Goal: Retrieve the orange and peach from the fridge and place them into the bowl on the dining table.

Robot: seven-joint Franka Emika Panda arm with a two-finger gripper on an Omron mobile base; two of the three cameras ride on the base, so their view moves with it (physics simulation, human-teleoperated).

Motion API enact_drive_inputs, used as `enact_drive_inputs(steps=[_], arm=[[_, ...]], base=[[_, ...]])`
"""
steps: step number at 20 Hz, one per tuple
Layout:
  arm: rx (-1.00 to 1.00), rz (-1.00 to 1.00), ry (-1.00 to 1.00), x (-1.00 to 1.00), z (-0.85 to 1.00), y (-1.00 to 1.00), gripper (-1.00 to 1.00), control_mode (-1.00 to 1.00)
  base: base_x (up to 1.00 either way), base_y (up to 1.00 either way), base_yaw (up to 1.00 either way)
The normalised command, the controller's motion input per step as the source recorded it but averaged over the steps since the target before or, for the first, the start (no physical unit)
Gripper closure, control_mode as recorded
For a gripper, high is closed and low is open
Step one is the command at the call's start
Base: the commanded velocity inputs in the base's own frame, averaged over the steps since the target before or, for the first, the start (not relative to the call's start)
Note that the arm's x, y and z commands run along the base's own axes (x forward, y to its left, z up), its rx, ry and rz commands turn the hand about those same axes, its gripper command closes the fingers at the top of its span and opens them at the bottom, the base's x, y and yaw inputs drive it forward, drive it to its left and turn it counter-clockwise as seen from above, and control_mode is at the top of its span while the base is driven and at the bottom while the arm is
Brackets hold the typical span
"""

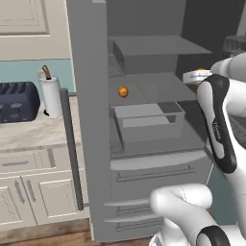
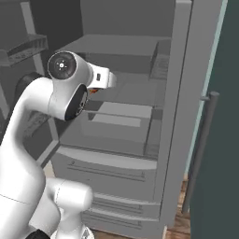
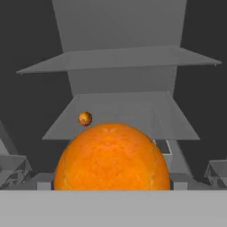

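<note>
Arm: the white arm (image 1: 218, 125) rises from the base and reaches forward into the open fridge (image 1: 91, 120), at the height of the middle shelf.
Gripper: the gripper (image 1: 192, 77) sits at the front edge of the fridge interior, pointing inward. Its fingertips are hidden.
Jaws: they stand wide; I cannot tell whether they press on the fruit or merely stand around it.
Orange: the orange (image 3: 111, 157) is right against the hand camera, large and low in the hand view. A sliver of it shows at the hand in the left base view (image 1: 201, 70).
Doors: both fridge doors stand open. The left door's bar handle (image 1: 71, 149) is upright, as is the right door's handle (image 2: 200, 149).
Bin: a clear box-shaped bin (image 1: 146, 120) sits on the shelf below the fruit, above the closed lower drawers (image 1: 153, 175).
Peach: the small round peach (image 1: 123, 91) rests on the middle shelf (image 1: 158, 89), well behind the orange and towards the left.
Wall counter: to the left of the fridge, a dark toaster (image 1: 18, 102) and a paper towel roll (image 1: 51, 96) stand beside each other.
</note>
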Motion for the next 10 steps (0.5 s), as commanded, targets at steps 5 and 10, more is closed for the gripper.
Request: enact_drive_inputs(steps=[5,10], arm=[[0.00,0.00,0.00,0.00,0.00,0.00,1.00,1.00],[0.00,0.00,0.00,0.00,0.00,0.00,1.00,1.00]], base=[[-0.75,0.14,0.13],[-0.57,0.15,0.17]])
